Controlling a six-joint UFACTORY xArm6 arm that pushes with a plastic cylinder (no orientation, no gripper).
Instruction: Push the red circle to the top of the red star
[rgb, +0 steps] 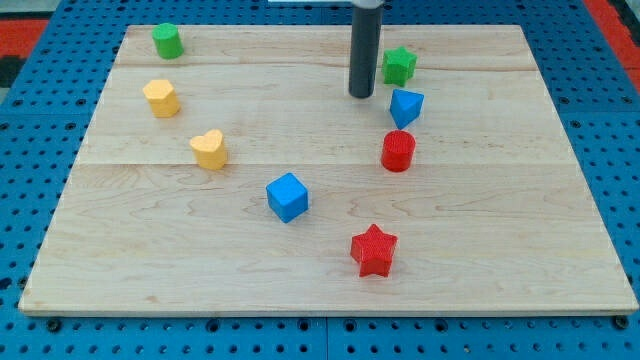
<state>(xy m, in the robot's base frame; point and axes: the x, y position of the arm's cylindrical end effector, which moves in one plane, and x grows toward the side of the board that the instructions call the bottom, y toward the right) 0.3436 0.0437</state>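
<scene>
The red circle stands on the wooden board, right of centre. The red star lies below it, toward the view's bottom, with a gap between them. My tip is at the end of the dark rod, above and to the left of the red circle, apart from it. The tip is just left of a blue block and the green star, touching neither.
A blue cube sits left of the red star. A yellow heart, a yellow block and a green cylinder are on the view's left. The board lies on a blue pegboard.
</scene>
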